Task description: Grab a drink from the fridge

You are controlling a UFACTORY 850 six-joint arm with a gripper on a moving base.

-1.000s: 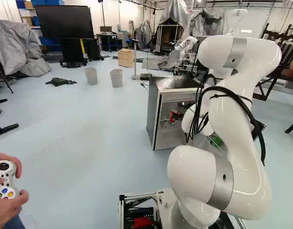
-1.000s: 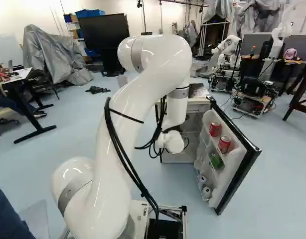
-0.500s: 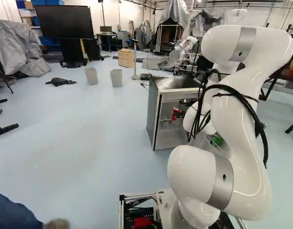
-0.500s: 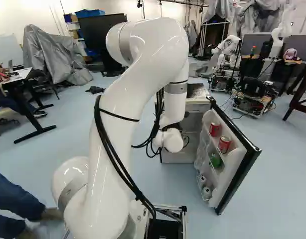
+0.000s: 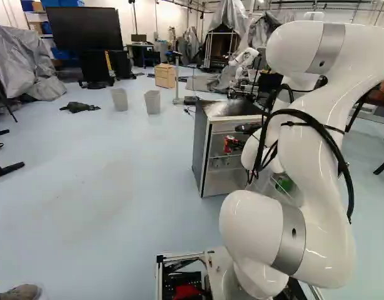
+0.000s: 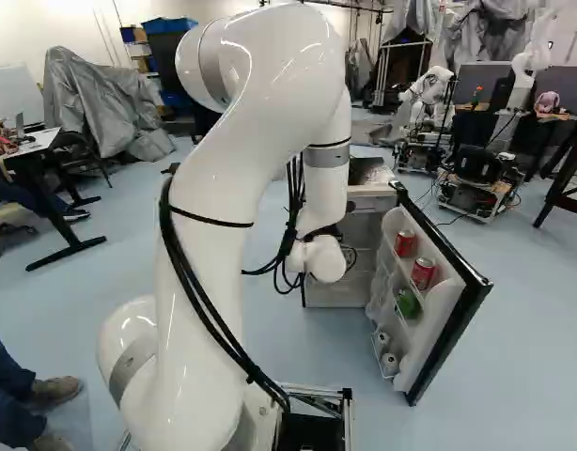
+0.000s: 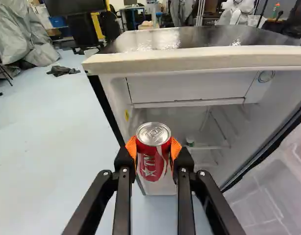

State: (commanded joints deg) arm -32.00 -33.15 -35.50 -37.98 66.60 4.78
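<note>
Can (image 7: 154, 152), one: sitting held in the gripper (image 5: 231, 146), its long axis standing upright or nearly so, its silver lid facing up and its printed red side facing the wrist camera. Gripper, one: closing on the can from two sides, both orange pads (image 7: 132, 146) pressing its wall just under the lid. Arm (image 6: 213, 235), one: reaching toward the fridge and holding the can before the open front; whether any of the can is passing inside, one is not able to tell. Fridge (image 5: 201, 150), one: standing ahead of the arm, its open side showing. Door (image 6: 443, 318), one: hanging open at the right of the right base view, bearing two red cans (image 6: 423, 273) standing upright in its upper rack, one green drink (image 6: 408, 303) sitting below them, and two pale cans (image 6: 390, 364) resting lowest, their axes being too small to tell. Green item (image 7: 189, 141), one, small: sitting inside the fridge, beyond the can. Bins (image 5: 152, 102), two: standing side by side, apart, on the floor (image 5: 104, 175) in the left base view.
</note>
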